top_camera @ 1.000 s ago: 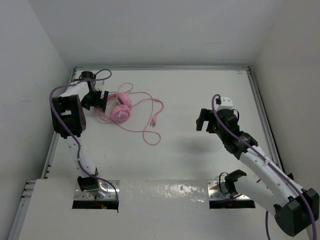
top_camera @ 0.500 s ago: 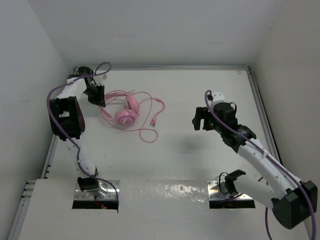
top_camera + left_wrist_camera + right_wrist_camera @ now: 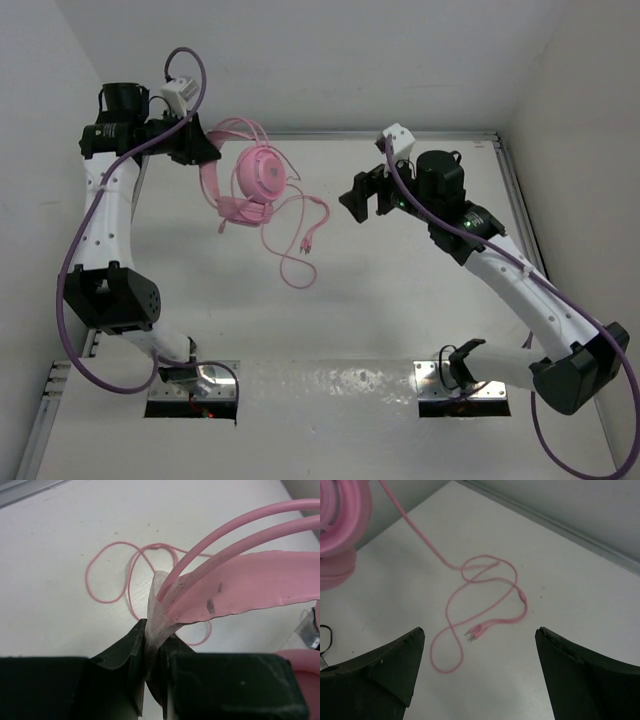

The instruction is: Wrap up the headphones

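Now the L gripper [image 3: 152, 647] is pressed together on the thin headband [image 3: 235, 582] of the headphones [image 3: 258, 180] and pinches it firmly. From the L gripper the band runs out to its right, w/ the earcups hanging at the far end, lifted off the table [image 3: 420, 310]. The cord [image 3: 297, 245] drops further right and nearer; its loose loops rest on the table, plugs [image 3: 472, 632] at the tip. The R gripper [image 3: 365, 195] is spread and holds nothing. It sits well right of the L gripper and looks down on the loops, so I judge the R arm is nearer for taking the cord. Vs. 1 s ago: the headphones lay flat on the table beside open L jaws, and the R gripper was farther from them.
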Controlling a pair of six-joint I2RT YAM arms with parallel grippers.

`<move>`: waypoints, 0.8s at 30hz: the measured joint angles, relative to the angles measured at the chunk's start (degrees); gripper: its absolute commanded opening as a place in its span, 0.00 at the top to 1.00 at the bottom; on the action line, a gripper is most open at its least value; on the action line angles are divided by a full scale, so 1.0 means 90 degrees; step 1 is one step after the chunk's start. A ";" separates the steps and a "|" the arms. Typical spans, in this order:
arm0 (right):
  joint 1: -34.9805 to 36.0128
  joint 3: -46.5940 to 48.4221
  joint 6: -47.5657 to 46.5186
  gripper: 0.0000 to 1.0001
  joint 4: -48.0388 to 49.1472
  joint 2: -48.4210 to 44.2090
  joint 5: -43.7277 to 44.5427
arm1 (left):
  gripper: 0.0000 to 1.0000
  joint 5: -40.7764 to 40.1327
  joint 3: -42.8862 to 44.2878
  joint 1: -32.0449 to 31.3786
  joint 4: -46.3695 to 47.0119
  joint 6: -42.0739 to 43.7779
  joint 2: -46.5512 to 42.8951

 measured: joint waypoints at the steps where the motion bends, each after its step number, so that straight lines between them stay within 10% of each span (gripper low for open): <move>1: 0.0041 0.0019 -0.0022 0.10 0.0243 0.0000 -0.0083 | 1.00 0.0119 0.0039 -0.0019 -0.0036 -0.0027 0.0000; 14: 0.0107 0.0022 0.1355 0.10 0.2868 0.1948 -0.0410 | 1.00 -0.0369 0.0313 -0.0049 0.1095 -0.2710 -0.0699; 24: 0.0724 0.1375 0.2414 0.12 0.2657 0.4435 0.1158 | 1.00 -0.1496 0.0704 0.0107 0.1127 -0.4216 -0.0342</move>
